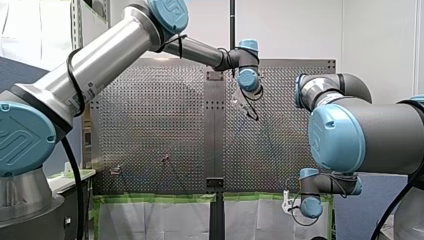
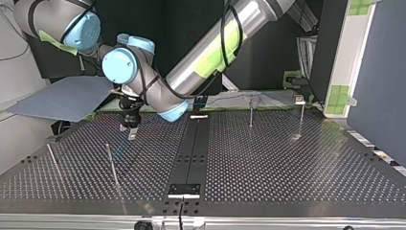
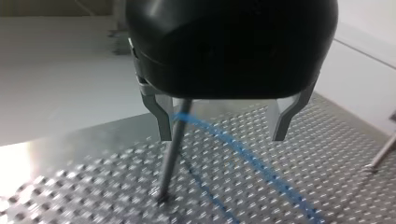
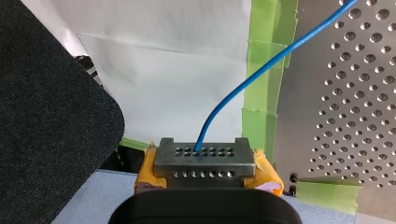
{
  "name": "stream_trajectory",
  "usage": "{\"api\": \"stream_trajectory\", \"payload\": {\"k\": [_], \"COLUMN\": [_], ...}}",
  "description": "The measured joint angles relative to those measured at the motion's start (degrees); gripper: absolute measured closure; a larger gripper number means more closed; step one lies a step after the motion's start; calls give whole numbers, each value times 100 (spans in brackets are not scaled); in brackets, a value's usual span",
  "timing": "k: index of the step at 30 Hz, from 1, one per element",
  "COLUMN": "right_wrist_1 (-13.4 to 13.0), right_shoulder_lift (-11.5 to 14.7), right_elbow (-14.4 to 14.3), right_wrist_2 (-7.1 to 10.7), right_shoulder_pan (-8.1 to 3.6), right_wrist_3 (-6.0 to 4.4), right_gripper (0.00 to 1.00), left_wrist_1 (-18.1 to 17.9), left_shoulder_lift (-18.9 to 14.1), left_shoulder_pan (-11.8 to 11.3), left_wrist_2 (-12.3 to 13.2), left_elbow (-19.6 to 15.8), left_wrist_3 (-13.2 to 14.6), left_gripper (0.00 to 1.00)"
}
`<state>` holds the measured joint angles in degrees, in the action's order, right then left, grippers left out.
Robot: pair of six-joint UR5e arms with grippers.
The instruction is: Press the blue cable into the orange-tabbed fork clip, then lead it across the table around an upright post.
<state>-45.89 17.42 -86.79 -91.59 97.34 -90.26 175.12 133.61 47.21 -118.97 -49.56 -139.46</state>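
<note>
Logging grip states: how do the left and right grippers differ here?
My left gripper is open, its bare metal fingers beside an upright post over the table; my right gripper is shut on the blue cable, yellow-padded, off the table's edge. The same cable runs by both.

you'll see the left arm [image 1: 115, 45] stretched past the front view's middle, its left hand [image 3: 221, 135] pointing down with metal fingers [image 3: 161, 116] spread apart. the right arm [image 1: 360, 135] folds back low, its right hand [image 4: 204, 158] pinched together on the blue cable [image 4: 261, 65].
</note>
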Motion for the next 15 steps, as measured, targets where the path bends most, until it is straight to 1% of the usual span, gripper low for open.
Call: {"api": "stream_trajectory", "payload": {"k": [2,5,11,15], "right_wrist_1": [0,2,1,1], "right_shoulder_lift": [1,1,-1,-2], "right_elbow": [-1,0,5,7], "right_wrist_2": [0,0,0,0], "right_shoulder_pan": [1,2,0,0], "right_wrist_3": [1,4,1,-1], "right_gripper": [100,100,100,100], "left_wrist_1": [-49,-146,-273,-282], "left_shoulder_lift": [1,2,1,1], "left_shoulder_pan": [-96,-230,-466,-541], "left_wrist_2": [22,87,188,223], "left_elbow": [0,0,0,-2], "left_wrist_3": [-107,-187,-210,-186], "left_gripper": [2,2,2,2]}}
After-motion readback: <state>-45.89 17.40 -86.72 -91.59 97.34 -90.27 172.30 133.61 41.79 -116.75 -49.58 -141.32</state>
